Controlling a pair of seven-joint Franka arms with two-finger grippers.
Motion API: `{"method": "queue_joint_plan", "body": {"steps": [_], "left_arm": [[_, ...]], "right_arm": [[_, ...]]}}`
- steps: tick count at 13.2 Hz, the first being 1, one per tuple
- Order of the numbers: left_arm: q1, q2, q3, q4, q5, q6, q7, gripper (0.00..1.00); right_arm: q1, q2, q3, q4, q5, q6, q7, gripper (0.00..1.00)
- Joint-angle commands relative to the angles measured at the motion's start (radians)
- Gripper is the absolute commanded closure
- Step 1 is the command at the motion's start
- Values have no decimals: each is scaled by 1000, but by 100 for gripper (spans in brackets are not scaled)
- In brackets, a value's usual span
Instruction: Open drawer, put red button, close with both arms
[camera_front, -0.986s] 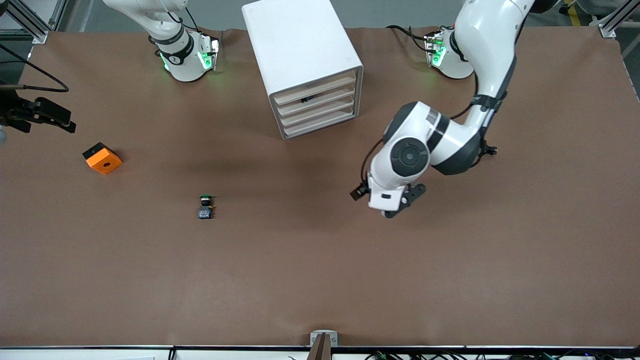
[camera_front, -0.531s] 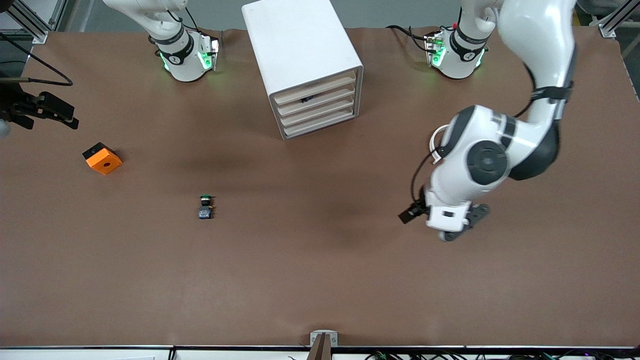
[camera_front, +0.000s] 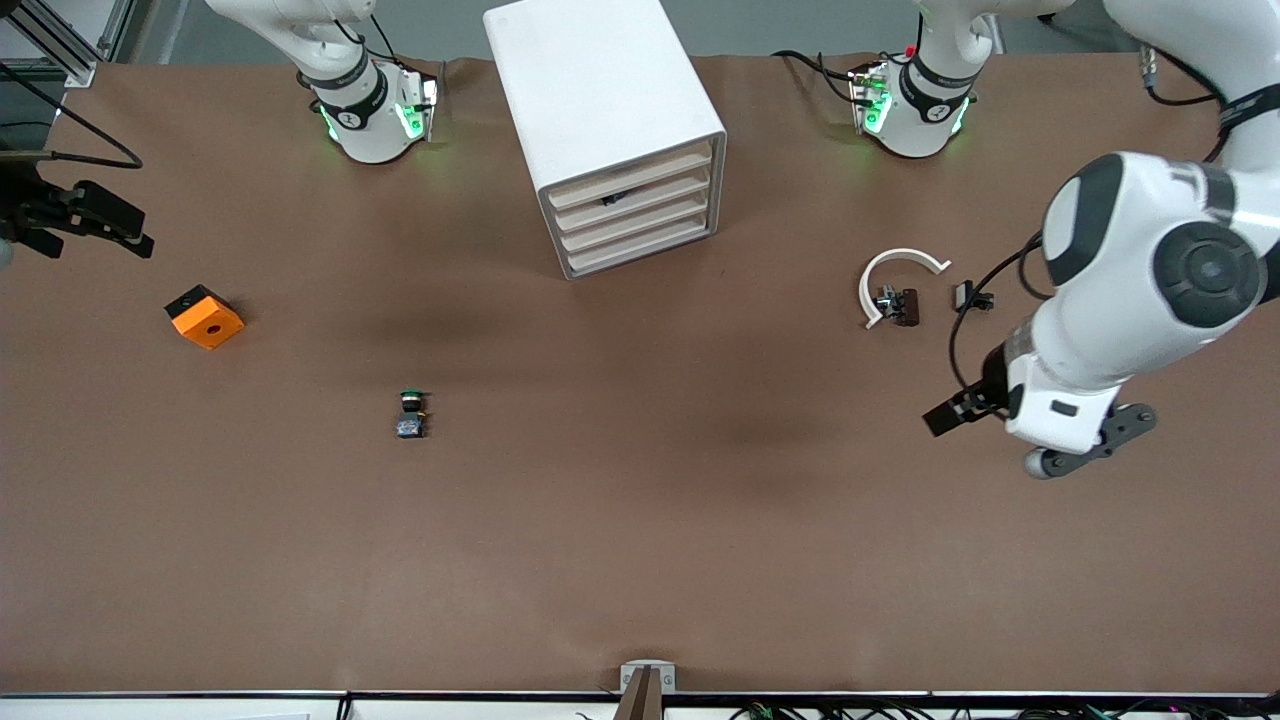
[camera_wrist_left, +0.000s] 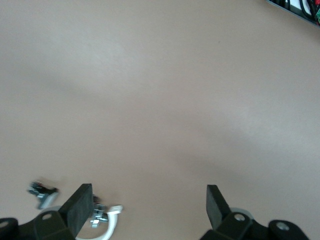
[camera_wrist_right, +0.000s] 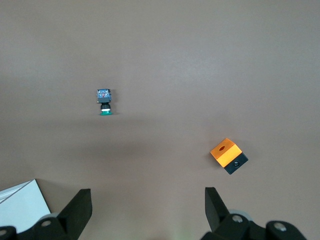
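Four flat cream drawer fronts (camera_front: 632, 216); boxy glossy white cabinet (camera_front: 596, 95).

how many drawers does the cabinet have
4, stacked in the cabinet between the arm bases: top drawer, second, third, bottom. All look shut.

Brown table (camera_front: 640, 560): cabinet (camera_front: 600, 100), orange block (camera_front: 205, 317).

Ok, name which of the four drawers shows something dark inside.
The second drawer from the top: a small dark item shows above its front; the others show none.
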Motion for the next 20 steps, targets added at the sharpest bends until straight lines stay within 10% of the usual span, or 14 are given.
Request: {"method": "queue_joint_plan", "body": {"steps": [1,14,20], "left_arm": [[57,-76,-9,-17,17,-77,137,0],[141,-296,-1,-34,-19,-302,449,0],[85,-447,44,-200,-50,-260,478,0]], "right_arm": [[-7,-15,5,4,11,1,-6,0],[-5,-15,7,9,11,1,-9,0],[-3,-15,7,9,11,0,-9,0]]}}
